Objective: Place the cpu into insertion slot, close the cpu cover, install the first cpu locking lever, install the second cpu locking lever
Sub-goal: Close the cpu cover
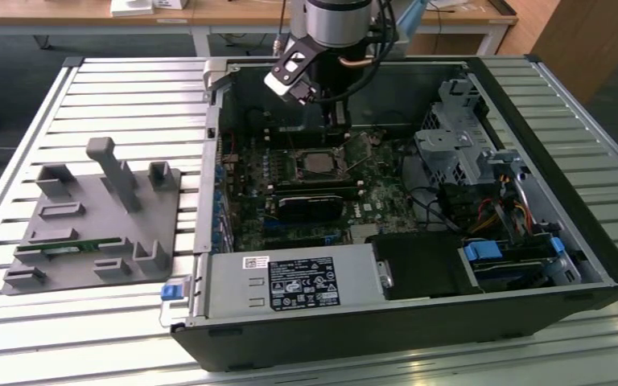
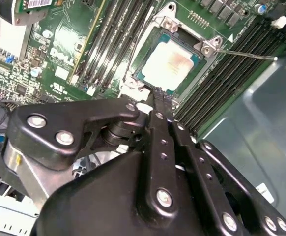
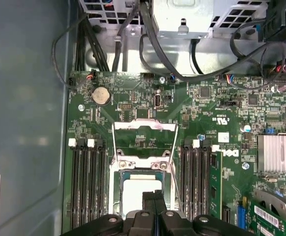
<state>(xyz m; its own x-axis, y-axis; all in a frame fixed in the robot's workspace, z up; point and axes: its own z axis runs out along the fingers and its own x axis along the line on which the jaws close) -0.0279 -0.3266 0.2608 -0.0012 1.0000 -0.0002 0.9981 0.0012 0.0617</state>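
Just ahead of pincer (image 2: pixel 155 93): cpu (image 2: pixel 168 64) (seated).

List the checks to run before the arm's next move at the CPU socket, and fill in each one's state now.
1. The cpu lies flat in the insertion slot: ok.
2. The cpu cover looks to be still raised: not ok.
3. First locking lever latched: not ok. It sticks out across the memory slots.
4. Second locking lever latched: cannot tell.
5. The gripper is shut, with its tip at the socket's edge and nothing seen between the fingers: ok.
6. The cables lie apart from the socket: ok.
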